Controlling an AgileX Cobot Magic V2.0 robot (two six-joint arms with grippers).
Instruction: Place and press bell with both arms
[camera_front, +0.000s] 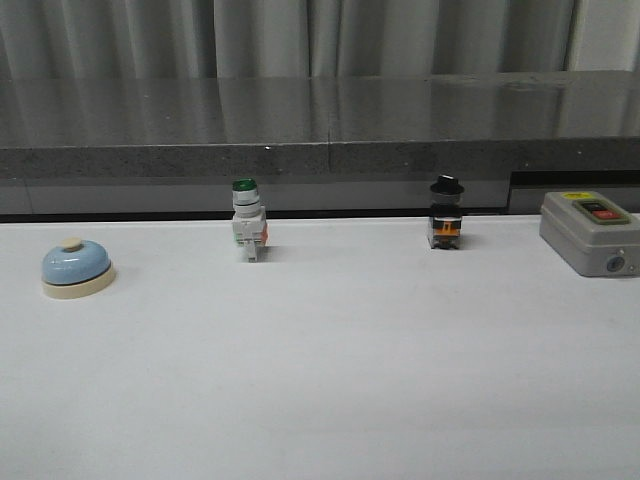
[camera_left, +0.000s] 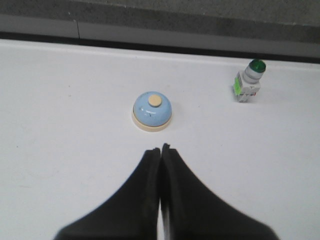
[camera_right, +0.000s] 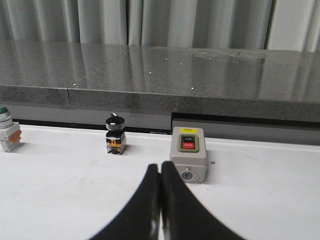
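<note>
The light-blue bell (camera_front: 75, 268) with a cream base and cream button stands on the white table at the far left. It also shows in the left wrist view (camera_left: 152, 111). My left gripper (camera_left: 160, 148) is shut and empty, a short way back from the bell. My right gripper (camera_right: 160, 165) is shut and empty, near the grey switch box. Neither arm shows in the front view.
A green-capped white push-button switch (camera_front: 248, 221) stands at the back centre-left, also in the left wrist view (camera_left: 248, 80). A black-capped switch (camera_front: 446, 213) stands at the back centre-right. A grey switch box (camera_front: 589, 232) sits at the far right. A dark stone ledge (camera_front: 320, 140) runs behind the table.
</note>
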